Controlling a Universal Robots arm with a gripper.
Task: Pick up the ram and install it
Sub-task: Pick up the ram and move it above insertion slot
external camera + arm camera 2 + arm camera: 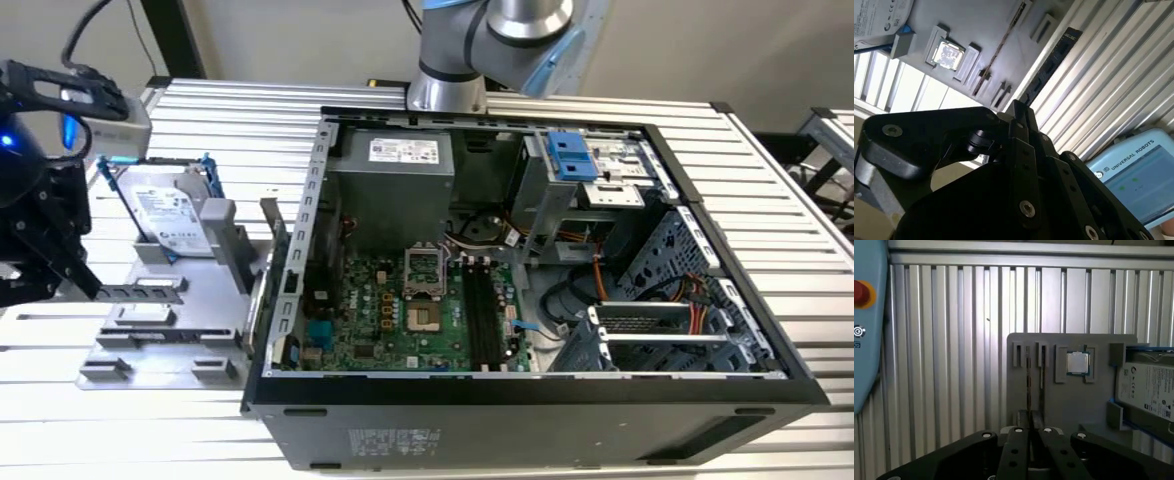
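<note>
The ram is a thin dark stick with a row of chips, held level just above the grey fixture plate at the exterior view's left. My gripper is shut on its left part. In the first wrist view the ram shows edge-on as a thin line running out from my gripper. The second wrist view has the ram as a thin line beyond my gripper. The long black motherboard slots lie inside the open computer case.
A white-labelled hard drive in a blue bracket and a processor chip sit on the fixture plate. The case's raised metal wall stands between the plate and the motherboard. A blue teach pendant lies on the ribbed table.
</note>
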